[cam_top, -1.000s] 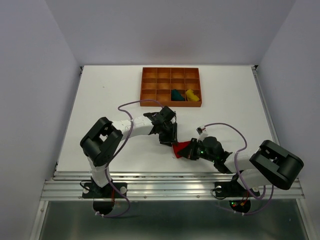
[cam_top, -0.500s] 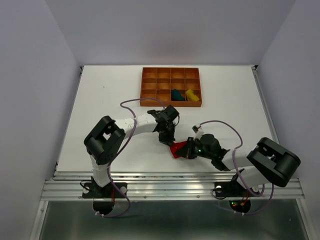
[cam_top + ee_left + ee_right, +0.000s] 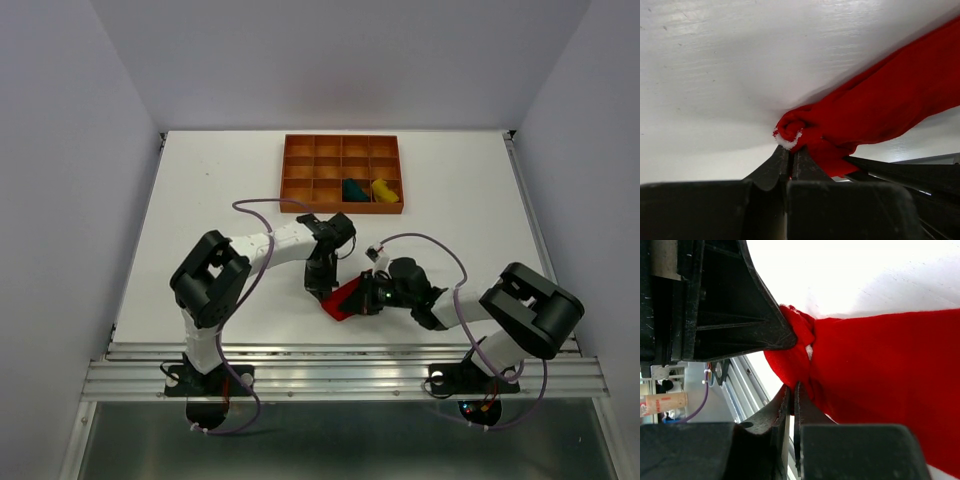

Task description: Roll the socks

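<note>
left gripper point(image 3: 790, 152), right gripper point(image 3: 792, 390) are each clamping red sock point(image 3: 880, 95) end; only top cam is showing tray point(image 3: 297, 166) with teal sock point(image 3: 353, 188), yellow sock point(image 3: 383, 188).

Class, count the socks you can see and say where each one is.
3. The red sock lies on the table; the dark teal sock and yellow sock fill adjacent tray compartments. More may be hidden.
</note>
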Action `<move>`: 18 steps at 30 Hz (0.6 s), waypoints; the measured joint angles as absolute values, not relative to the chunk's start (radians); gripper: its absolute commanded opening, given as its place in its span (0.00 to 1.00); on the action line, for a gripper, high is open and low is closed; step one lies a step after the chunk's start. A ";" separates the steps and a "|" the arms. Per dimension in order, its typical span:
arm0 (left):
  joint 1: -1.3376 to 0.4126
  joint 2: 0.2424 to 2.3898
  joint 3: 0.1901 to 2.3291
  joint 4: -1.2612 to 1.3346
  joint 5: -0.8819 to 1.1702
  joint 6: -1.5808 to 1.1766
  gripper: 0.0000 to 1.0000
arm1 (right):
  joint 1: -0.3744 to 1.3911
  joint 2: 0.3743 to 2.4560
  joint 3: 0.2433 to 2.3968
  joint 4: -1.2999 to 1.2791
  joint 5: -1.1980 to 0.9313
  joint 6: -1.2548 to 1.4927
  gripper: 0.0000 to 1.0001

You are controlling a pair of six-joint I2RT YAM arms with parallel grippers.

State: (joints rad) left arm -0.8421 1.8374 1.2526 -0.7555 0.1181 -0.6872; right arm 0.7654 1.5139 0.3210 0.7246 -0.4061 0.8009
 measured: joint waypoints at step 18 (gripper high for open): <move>-0.814 1.969 1.404 -0.953 -0.006 -0.659 0.00 | 0.848 1.350 0.342 0.524 -0.396 0.545 0.52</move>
State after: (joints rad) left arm -0.8143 1.9690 1.4036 -0.9535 -0.0063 -0.6586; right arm 0.8482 1.3499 0.3424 0.5236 -0.3962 0.5453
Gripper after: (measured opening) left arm 0.055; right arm 0.464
